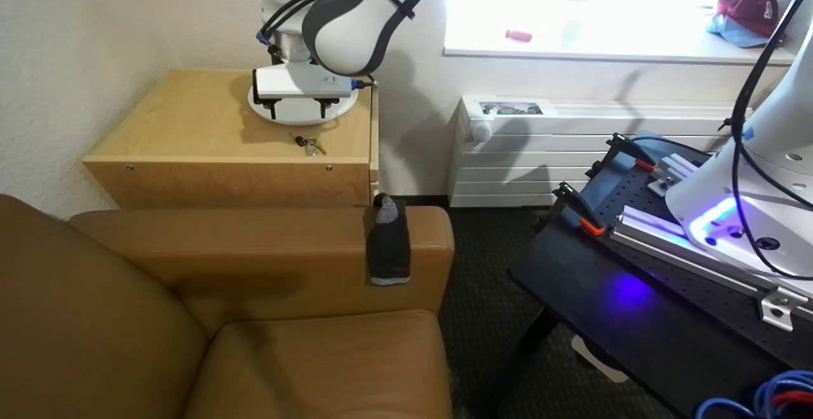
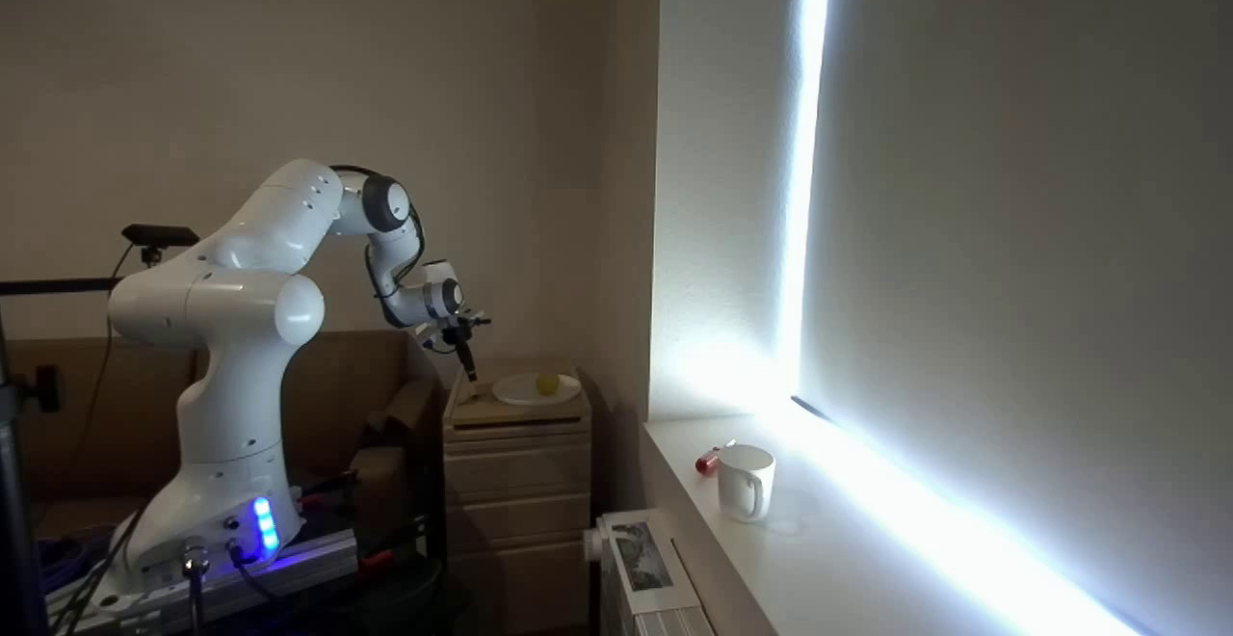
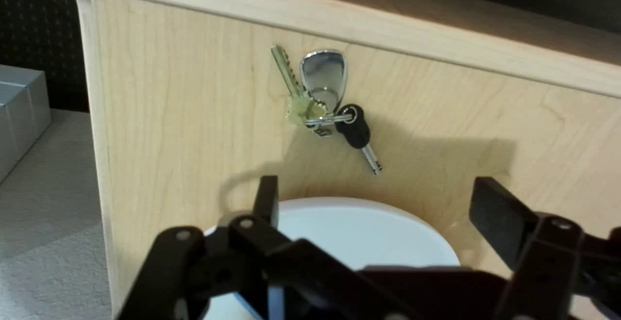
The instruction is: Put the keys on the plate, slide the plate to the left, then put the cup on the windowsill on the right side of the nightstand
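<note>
My gripper [image 3: 378, 203], its fingers spread wide and holding nothing, stands above the nightstand [image 3: 170, 116]. In the wrist view the keys [image 3: 315, 109] lie on the light wood of the nightstand's top, just beside the plate [image 3: 359, 235] but apart from it, between the plate and the edge that faces the brown sofa [image 1: 317, 368]. In an exterior view I see a yellow fruit [image 2: 547, 384] resting on the plate. The cup [image 2: 744, 484], white and upright, stands on the windowsill [image 2: 819, 569], near a small red object [image 2: 708, 463] whose kind I cannot make out. In an exterior view, a dark sock [image 1: 389, 244] is draped over the sofa's arm, and a maroon cap [image 1: 749, 9] rests on the windowsill.
</note>
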